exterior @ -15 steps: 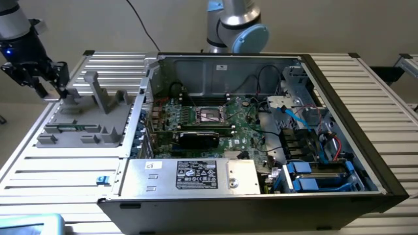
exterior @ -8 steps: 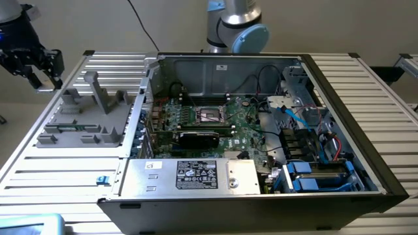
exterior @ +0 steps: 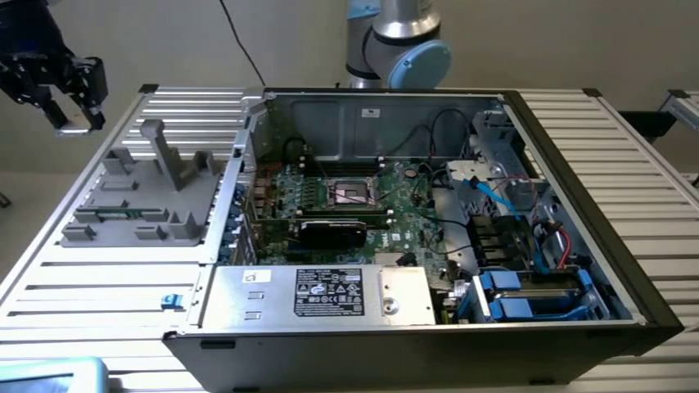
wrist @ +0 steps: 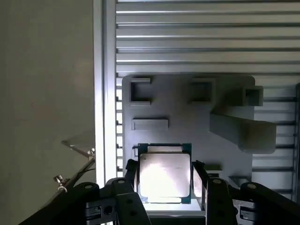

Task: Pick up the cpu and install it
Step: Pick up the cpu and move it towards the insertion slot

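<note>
Exterior view: we see a table made of ribbed pale metal slats, with a plain beige wall behind it. On the table lies an open black case, and the grey and blue arm rises behind its far wall. The gripper hangs high at the exterior view's left, well apart from the case. Below the gripper rests a grey tray of matt plastic, with square pockets and upright posts.

In the wrist view the cpu sits between the two black fingers, which pinch it by two opposite edges. It is held in the air, and the tray is under it, farther down. The cpu is a flat square. Its top is shiny silver metal that reflects the light strongly, and a thin green rim runs around it.

Inside the case, far from the gripper toward the exterior view's right, we see a green board with a dark square socket near its middle. The socket's frame is black with some metal. Nearer to the camera than the board lies a silver box with a label on its top. Blue plastic brackets and thin cables occupy the end of the case farthest from the gripper.
</note>
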